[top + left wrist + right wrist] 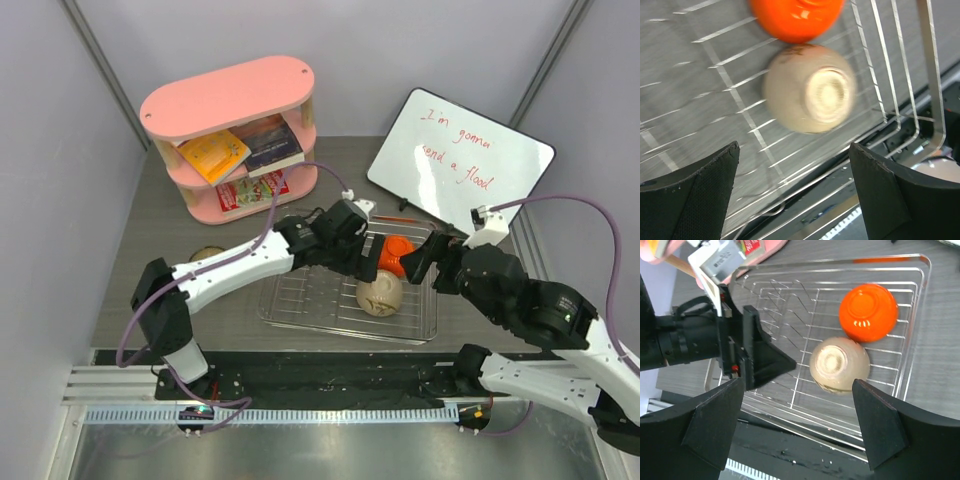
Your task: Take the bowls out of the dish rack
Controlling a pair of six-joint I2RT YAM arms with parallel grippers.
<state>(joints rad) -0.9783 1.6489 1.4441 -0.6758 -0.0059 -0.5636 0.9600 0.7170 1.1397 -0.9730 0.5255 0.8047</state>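
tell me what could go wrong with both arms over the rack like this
1. The left gripper and right gripper both hang open over the rack, close together; they may collide.
2. The cream bowl lies upside down right beside the orange bowl; closing on one could knock the other.
3. Its rounded outside might slip from a grip.

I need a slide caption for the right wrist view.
Right gripper, jaws open, above orange bowl and cream bowl, both upside down in the dish rack.
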